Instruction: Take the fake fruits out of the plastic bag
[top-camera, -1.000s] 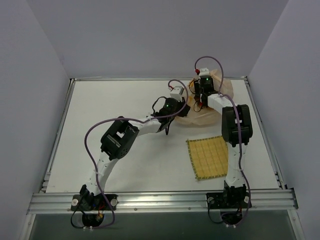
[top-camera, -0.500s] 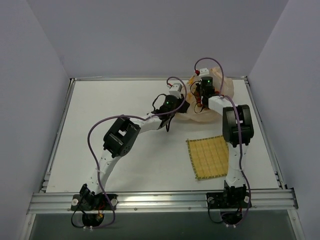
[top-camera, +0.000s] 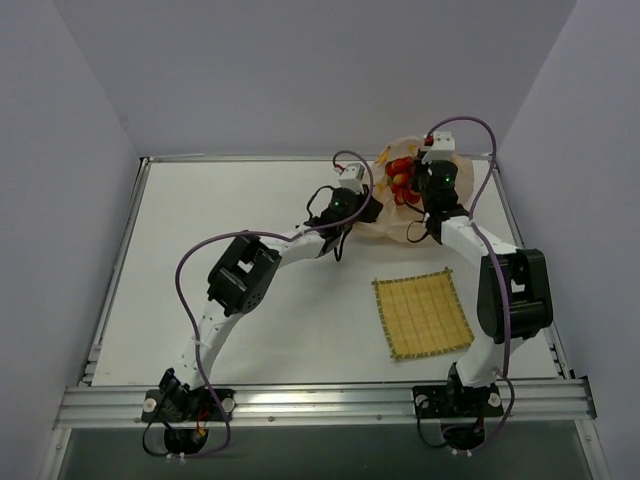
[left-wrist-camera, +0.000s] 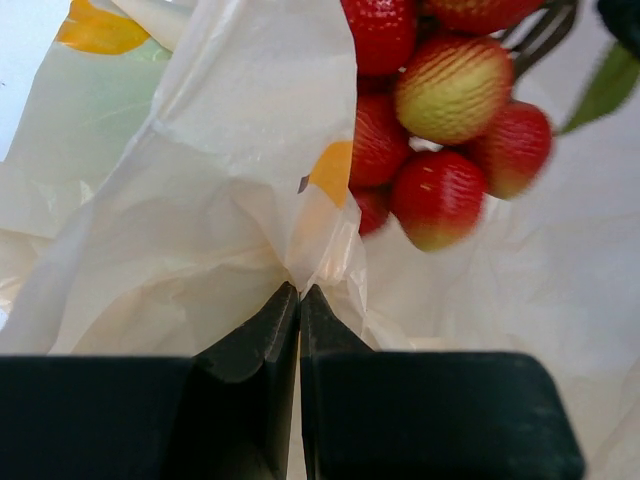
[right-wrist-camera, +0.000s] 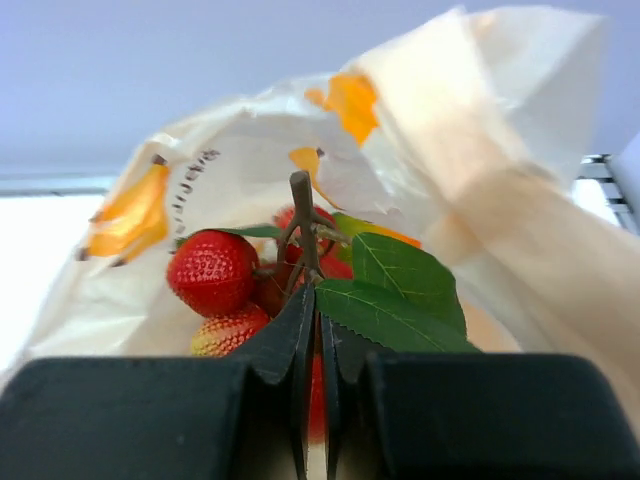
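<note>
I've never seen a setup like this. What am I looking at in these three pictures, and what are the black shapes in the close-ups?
It is a robot: a left arm and a right arm bolted at the near edge of a white table. The wide picture comes from a fixed camera above and behind them. The close-ups come from a camera on each wrist, so the black shapes are that arm's two-finger hand. The left hand is pinched shut on a fold of the pale plastic bag. The right hand is shut on the stem of a bunch of red berries with green leaves, close against the bag. A yellow woven mat lies nearer the arms' bases.
</note>
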